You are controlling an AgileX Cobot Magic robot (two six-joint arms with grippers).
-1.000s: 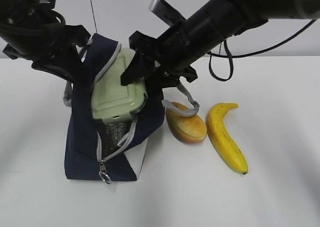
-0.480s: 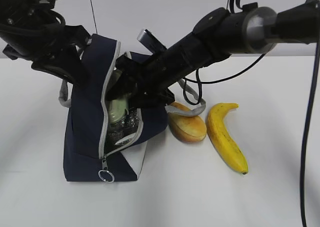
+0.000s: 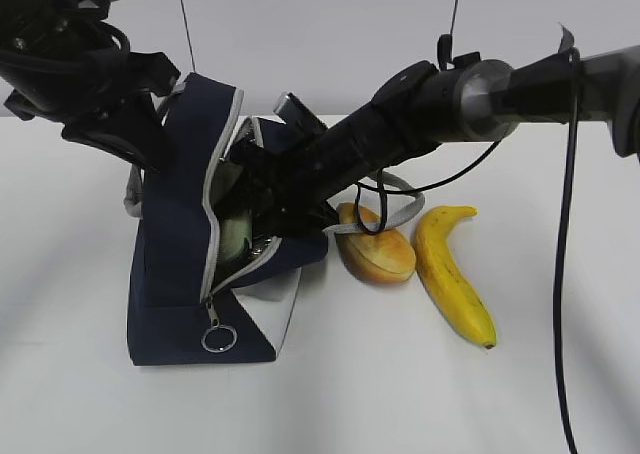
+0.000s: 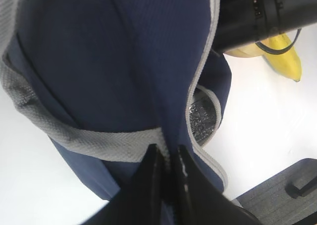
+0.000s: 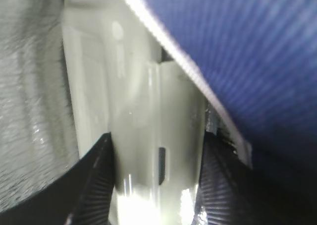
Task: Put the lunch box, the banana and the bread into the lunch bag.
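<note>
1. White surface (image 3: 560, 374), pale wall behind.
2. My right gripper (image 5: 153, 185) clamps the lunch box (image 5: 143, 136) inside the lunch bag (image 3: 170, 274), long axis running down into it.
3. My left gripper (image 4: 166, 160) pinches the bag's grey-edged flap.
4. Bread (image 3: 375, 249), then banana (image 3: 450, 274), lie beside the bag, stem away.

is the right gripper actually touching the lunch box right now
Touching. In the right wrist view both dark fingers of the right gripper press against the sides of the green lunch box, no gap showing.
</note>
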